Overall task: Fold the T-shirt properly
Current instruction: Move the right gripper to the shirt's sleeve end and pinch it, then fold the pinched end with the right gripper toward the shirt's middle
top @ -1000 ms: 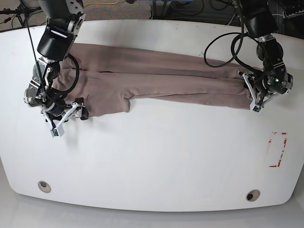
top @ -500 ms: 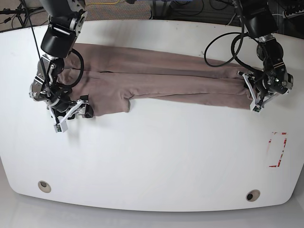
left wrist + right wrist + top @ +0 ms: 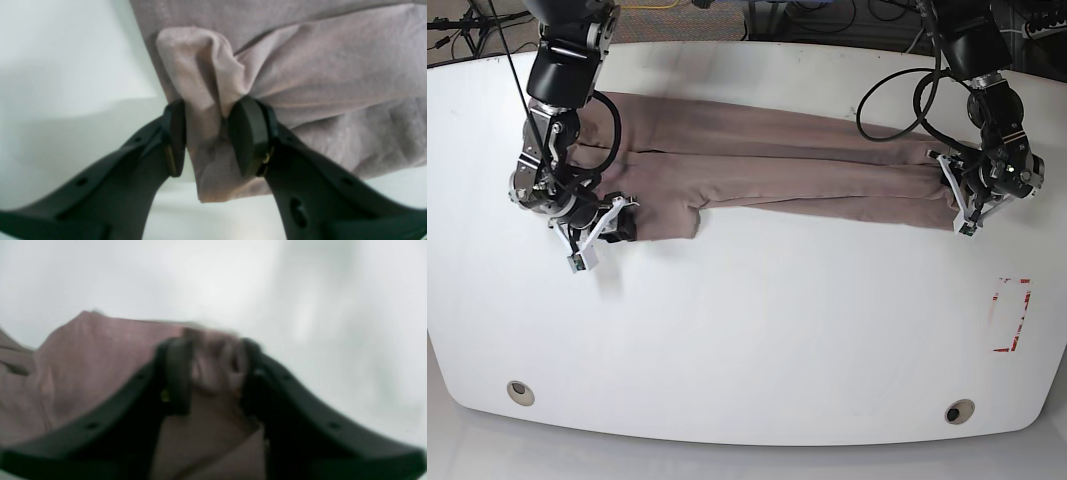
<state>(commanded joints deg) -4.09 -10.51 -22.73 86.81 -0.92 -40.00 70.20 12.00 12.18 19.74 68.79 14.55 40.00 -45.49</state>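
Dusty mauve soft cloth T-shirt (image 3: 757, 170) lay lengthwise-folded on white tabletop (image 3: 757, 340); left claw (image 3: 206, 140), right claw (image 3: 213, 373) pinched opposite ends; crosswise folds remained.

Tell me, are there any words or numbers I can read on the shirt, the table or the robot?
None can be read.
T-shirt: plain, no print or label showing.
Table: only a red-edged rectangle mark, with no letters or numbers readable in it.
Left tool and right tool: plain black, no writing visible; the right wrist view is blurred.
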